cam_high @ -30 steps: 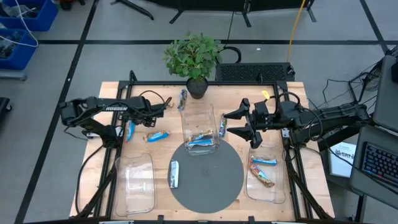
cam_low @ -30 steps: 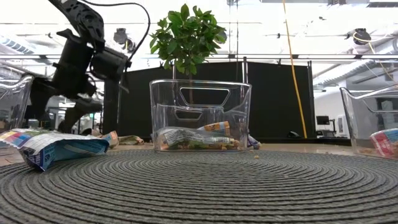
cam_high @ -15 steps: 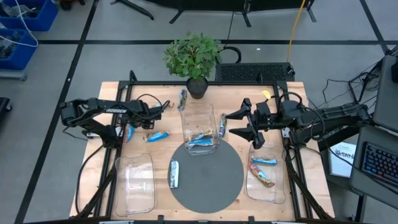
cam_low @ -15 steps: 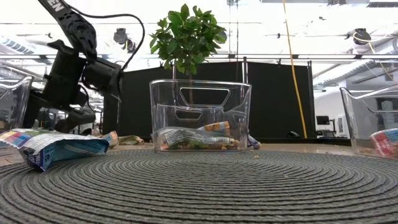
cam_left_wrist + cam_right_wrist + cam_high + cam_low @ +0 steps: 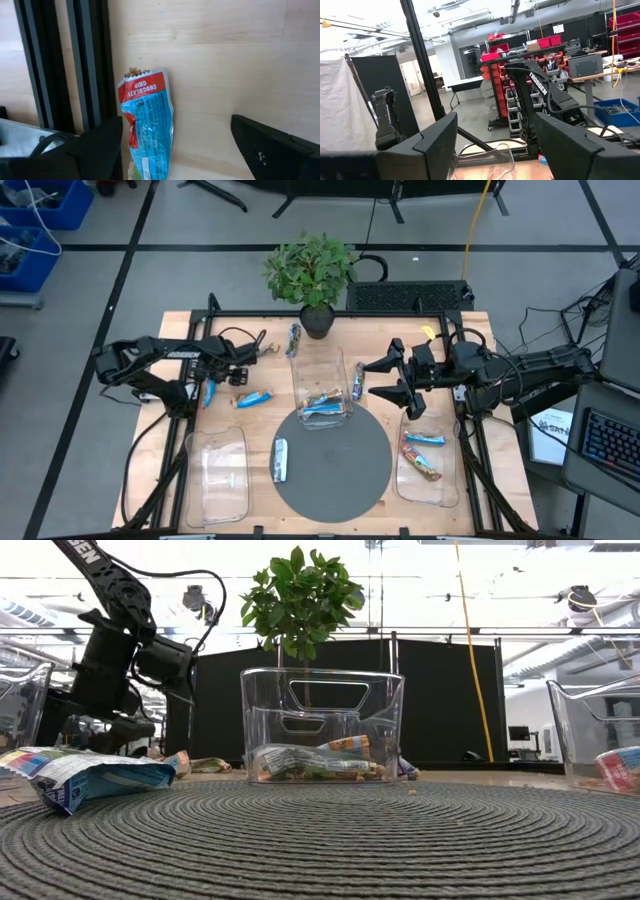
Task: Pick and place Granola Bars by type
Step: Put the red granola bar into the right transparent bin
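Observation:
Granola bars lie scattered on the wooden table. A blue bar with a red end point(image 5: 148, 125) lies flat beside the black frame rail point(image 5: 85, 65); the same bar point(image 5: 209, 390) shows in the high view. My left gripper point(image 5: 177, 150) hovers above it, open, with a finger on either side and touching nothing; it also shows in the high view point(image 5: 236, 370) and the low view point(image 5: 100, 723). A second blue bar point(image 5: 252, 398) lies nearby, and another bar point(image 5: 279, 458) rests on the round grey mat point(image 5: 345, 470). My right gripper point(image 5: 380, 379) waits open in the air next to the middle tray point(image 5: 322, 370).
The clear middle tray holds several bars point(image 5: 325, 402). The right tray point(image 5: 443, 490) holds two bars point(image 5: 423, 452). The left tray point(image 5: 222, 475) shows no bars. A potted plant point(image 5: 312, 275) stands at the far edge with a bar point(image 5: 293, 338) next to it. Black frame rails border both sides.
My left gripper has come down and moved toward the table's left edge, closer to the blue bar by the frame rail. It has stayed open. The bars lie where they were.

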